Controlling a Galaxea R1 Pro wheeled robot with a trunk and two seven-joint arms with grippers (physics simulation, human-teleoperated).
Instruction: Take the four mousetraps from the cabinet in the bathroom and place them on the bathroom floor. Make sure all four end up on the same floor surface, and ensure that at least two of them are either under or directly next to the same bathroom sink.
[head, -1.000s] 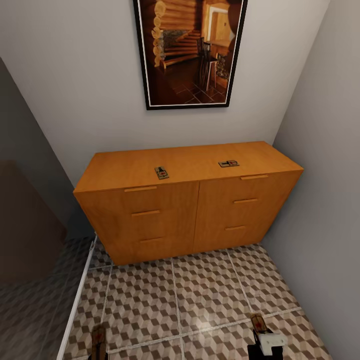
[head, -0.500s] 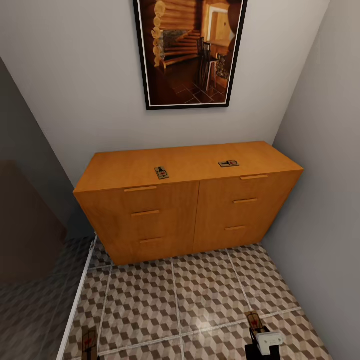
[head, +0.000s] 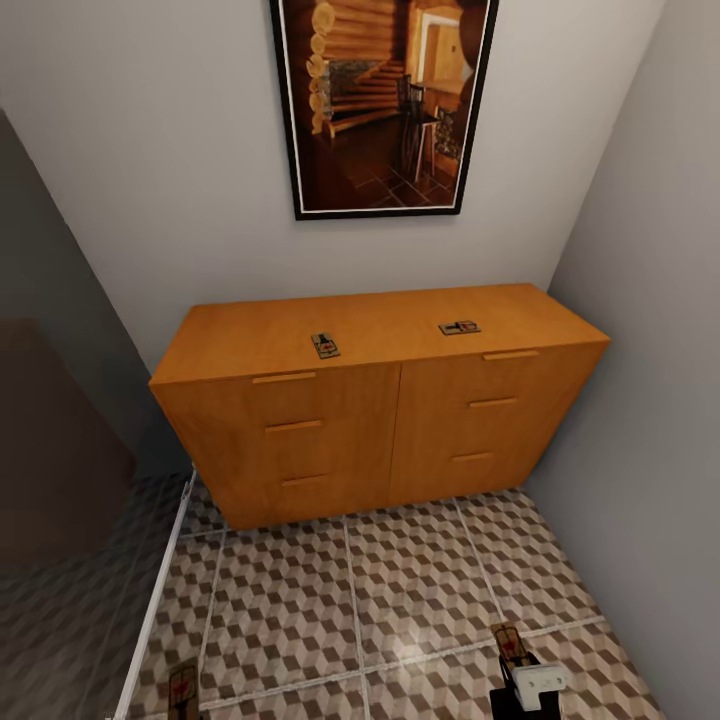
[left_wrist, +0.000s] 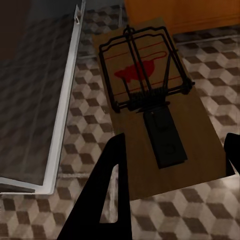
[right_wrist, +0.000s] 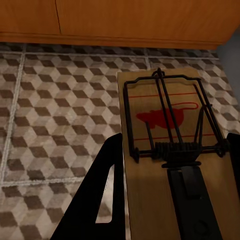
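You are facing a narrow corner of grey walls with a framed picture (head: 380, 105) hung at twelve o'clock above the cabinet (head: 380, 420). Two mousetraps lie on the cabinet top, well apart: one (head: 324, 345) near the front edge just left of centre, the other (head: 459, 327) toward two o'clock. The bathroom floor (head: 400, 580) of cube-patterned tiles spreads in front of the drawers.

Your left gripper (left_wrist: 172, 165) has its dark fingers (left_wrist: 107, 195) closed against the edges of a third mousetrap (left_wrist: 150, 100), carried above the tiles beside a pale metal rail (left_wrist: 62, 100); from the head it shows at seven o'clock (head: 182, 685). Your right gripper (right_wrist: 175, 187) likewise clamps a fourth mousetrap (right_wrist: 170, 140) between its fingers (right_wrist: 105, 190), at five o'clock (head: 511, 643), with the cabinet base just beyond it.
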